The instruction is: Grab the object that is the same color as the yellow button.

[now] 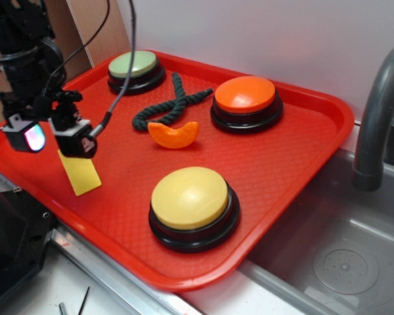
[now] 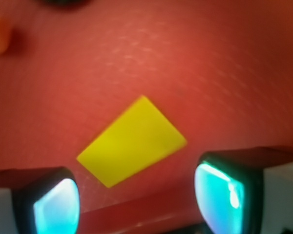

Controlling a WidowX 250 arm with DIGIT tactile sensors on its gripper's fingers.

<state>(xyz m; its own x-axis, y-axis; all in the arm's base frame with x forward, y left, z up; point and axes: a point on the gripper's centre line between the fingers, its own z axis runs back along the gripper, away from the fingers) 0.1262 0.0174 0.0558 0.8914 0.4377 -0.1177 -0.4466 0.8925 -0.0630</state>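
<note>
Hovering with fingers [image 2: 136, 200] spread wide over the yellow wedge [image 2: 133, 142] — probably light, stiff, slick; best pinched across the short flat sides.

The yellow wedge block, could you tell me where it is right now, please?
In the exterior view the yellow wedge block lies on the red tray near its left edge, just below the open gripper and left of the yellow button.
</note>
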